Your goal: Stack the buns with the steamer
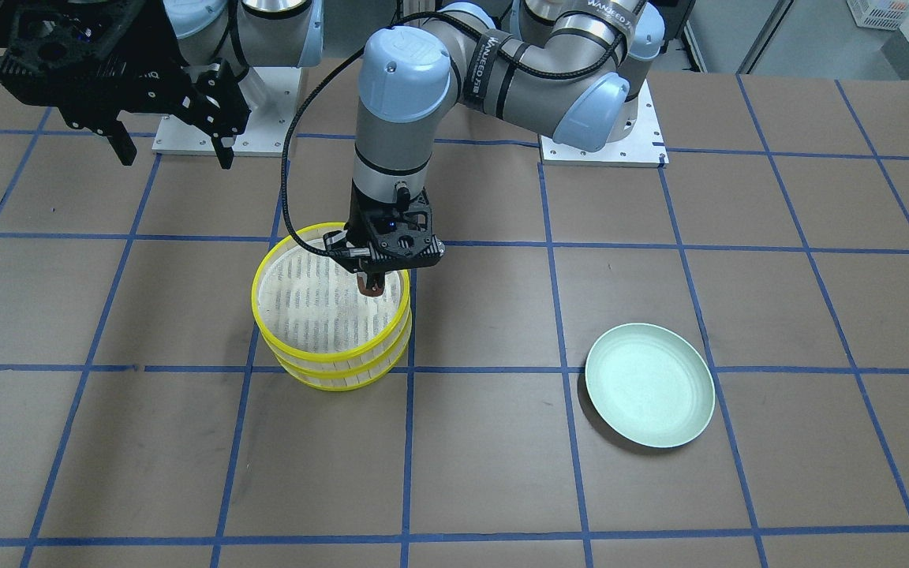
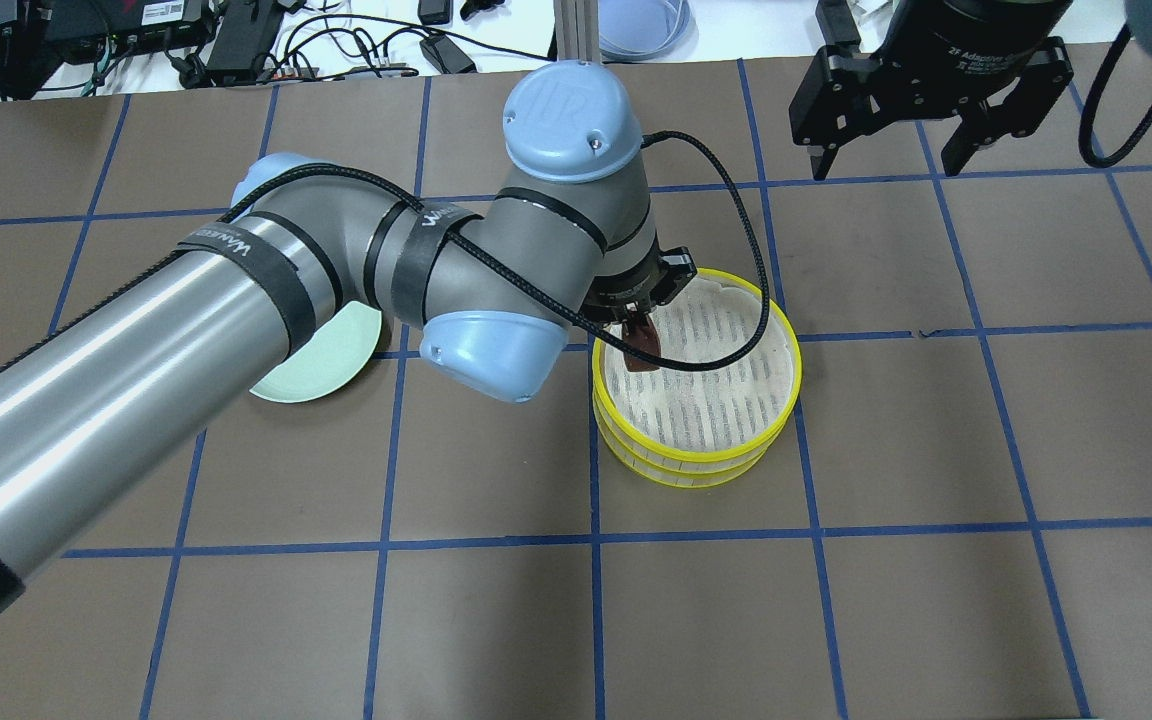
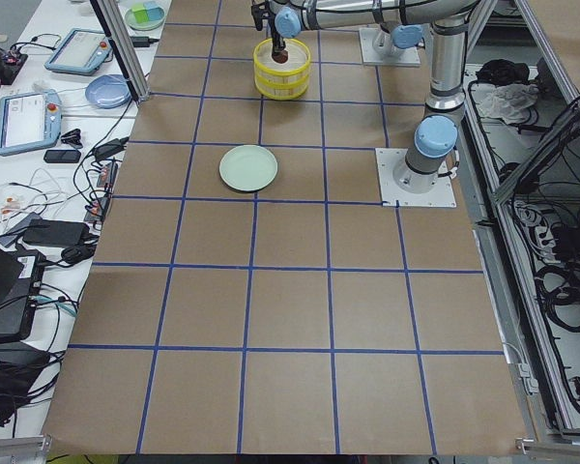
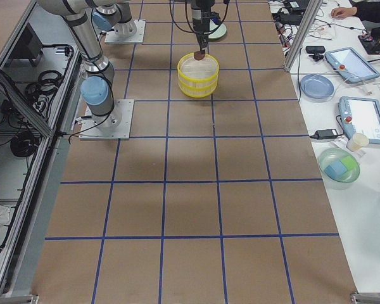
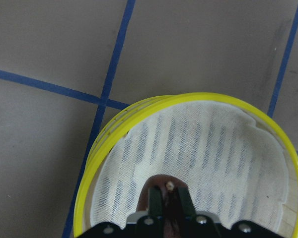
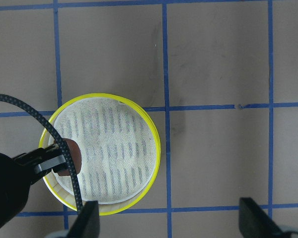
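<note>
Where left wrist view half-hides bun (image 5: pixel 160 179), front shows left claw (image 1: pixel 371 284) gripping it; right claw (image 2: pixel 888 165) wide.

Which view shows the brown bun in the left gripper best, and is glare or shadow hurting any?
Front-facing view: brown bun crisp under the left gripper, no glare. Overhead: bun clear, a black cable runs past it; bright sheen only on the left arm. Left wrist view: bun close, dark, half hidden by the fingers. Side views: too small.
</note>
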Controlling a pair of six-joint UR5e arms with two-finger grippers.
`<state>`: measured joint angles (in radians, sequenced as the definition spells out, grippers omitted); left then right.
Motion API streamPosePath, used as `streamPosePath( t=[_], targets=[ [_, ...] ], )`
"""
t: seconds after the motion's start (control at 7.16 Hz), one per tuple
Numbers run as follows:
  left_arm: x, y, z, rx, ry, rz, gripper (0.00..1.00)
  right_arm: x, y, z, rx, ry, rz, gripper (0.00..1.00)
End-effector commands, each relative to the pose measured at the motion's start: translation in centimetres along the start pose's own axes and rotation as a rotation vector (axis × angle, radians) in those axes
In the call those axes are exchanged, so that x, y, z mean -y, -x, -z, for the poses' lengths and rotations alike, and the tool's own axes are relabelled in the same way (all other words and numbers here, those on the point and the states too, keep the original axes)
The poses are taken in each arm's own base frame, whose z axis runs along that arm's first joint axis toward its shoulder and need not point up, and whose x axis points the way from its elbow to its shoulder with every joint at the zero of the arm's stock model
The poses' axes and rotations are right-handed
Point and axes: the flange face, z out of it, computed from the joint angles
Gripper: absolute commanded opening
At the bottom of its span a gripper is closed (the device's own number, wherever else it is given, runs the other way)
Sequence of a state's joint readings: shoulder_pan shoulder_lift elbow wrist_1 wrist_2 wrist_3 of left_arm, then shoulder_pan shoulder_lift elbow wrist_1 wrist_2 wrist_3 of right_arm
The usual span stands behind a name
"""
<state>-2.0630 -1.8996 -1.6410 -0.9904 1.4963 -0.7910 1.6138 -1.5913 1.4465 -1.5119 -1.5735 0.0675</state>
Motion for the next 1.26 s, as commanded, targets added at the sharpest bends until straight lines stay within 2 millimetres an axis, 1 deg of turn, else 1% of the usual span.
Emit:
streamPosePath(
  t=[0.0,0.28,0.42,0.56,0.7,0.84,1.12],
  targets=[
    [-0.5,-0.5,-0.6,0.003,0.007,0.039,0.85,0.0,0.0,0.1,0.001,-0.003,0.0,1.0],
    [-0.4,-0.5,-0.5,0.002,0.006,0.039,0.87,0.0,0.0,0.2,-0.004,-0.01,-0.017,1.0],
    [-0.4,-0.5,0.1,-0.002,-0.005,0.02,0.89,0.0,-0.1,0.3,-0.004,-0.011,-0.029,1.0],
    [0.1,0.1,2.3,-0.004,-0.049,-0.056,0.96,0.0,0.0,0.3,-0.002,-0.013,-0.081,1.0],
    [1.5,1.6,3.6,0.065,-0.126,-0.145,1.0,-0.1,0.0,0.4,-0.002,-0.013,-0.103,1.0],
    [3.0,4.2,4.7,0.144,-0.151,-0.175,0.99,-0.1,-0.1,0.3,-0.004,-0.01,-0.101,1.0],
    [6.0,9.0,7.9,0.181,-0.104,-0.173,0.99,0.0,-0.1,0.2,-0.004,-0.008,-0.095,1.0]
  ],
)
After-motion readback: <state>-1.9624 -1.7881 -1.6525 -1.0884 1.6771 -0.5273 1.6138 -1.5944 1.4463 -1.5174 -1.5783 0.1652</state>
